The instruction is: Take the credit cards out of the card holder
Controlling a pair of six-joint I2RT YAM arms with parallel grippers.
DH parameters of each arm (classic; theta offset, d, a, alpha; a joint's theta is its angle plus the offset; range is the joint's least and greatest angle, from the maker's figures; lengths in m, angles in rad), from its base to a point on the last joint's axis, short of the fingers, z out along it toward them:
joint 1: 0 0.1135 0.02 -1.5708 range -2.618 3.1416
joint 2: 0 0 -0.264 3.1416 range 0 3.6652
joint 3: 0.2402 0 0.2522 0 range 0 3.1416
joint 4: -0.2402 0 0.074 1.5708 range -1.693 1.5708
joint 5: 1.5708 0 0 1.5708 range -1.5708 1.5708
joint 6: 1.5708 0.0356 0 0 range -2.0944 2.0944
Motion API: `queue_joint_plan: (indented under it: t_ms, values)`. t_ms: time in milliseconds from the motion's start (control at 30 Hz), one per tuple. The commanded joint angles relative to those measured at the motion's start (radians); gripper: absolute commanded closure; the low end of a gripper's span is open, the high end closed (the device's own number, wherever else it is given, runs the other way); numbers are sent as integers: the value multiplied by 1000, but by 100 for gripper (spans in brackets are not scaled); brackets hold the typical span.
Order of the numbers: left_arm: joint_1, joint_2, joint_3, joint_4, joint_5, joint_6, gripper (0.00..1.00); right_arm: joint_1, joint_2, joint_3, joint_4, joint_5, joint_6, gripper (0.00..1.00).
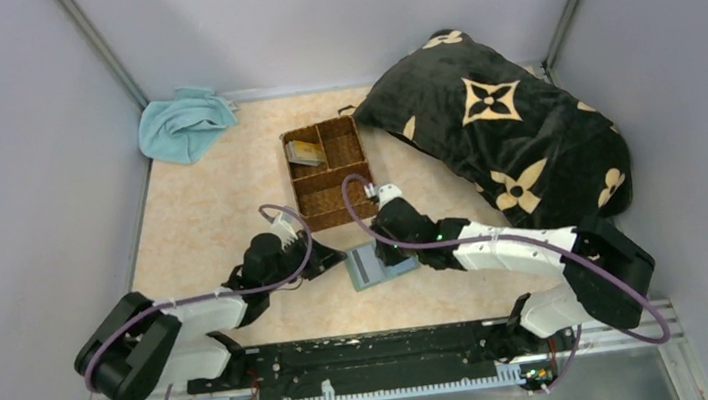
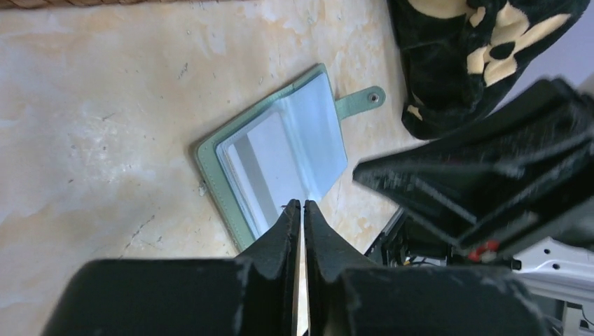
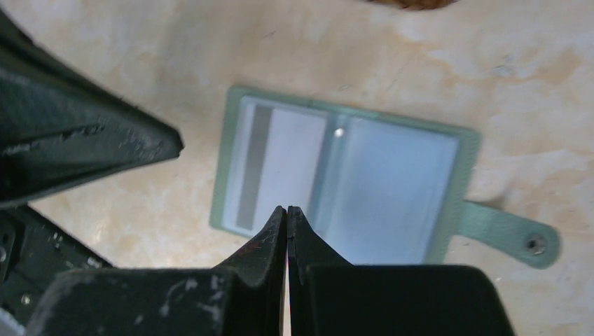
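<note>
Card holder [image 1: 373, 264]: one, lying open, one striped credit card [image 3: 287, 161] in its pocket. Left gripper [image 2: 302, 204] fingers nearly together, any hold unclear. Right gripper [image 3: 287, 208] closed, empty.

Card holder [image 1: 369, 265] just before basket [image 1: 335, 202]

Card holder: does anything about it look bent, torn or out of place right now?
Nothing stands out. The card holder lies open and flat on the table, snap strap out to one side, no tears visible. One card with a dark stripe sits squarely in its pocket.
</note>
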Motion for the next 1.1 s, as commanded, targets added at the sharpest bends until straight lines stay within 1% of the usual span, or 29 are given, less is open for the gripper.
queue_joint_plan:
  t_ms: [0,100,367,800,1067]
  values:
    - [-18,79,-18,156,61,-41,91,-73,15,21,27,18,-39,100]
    - [-40,119,-21,168,49,-49,93,-79,53,34,21,34,-55,100]
    - [-55,198,-26,176,17,-46,94,-78,125,26,73,-6,-42,100]
    - [-61,266,-11,147,-8,-25,94,-79,145,20,87,-16,-39,100]
    - [-70,310,10,166,6,-25,94,-79,149,12,96,-26,-38,100]
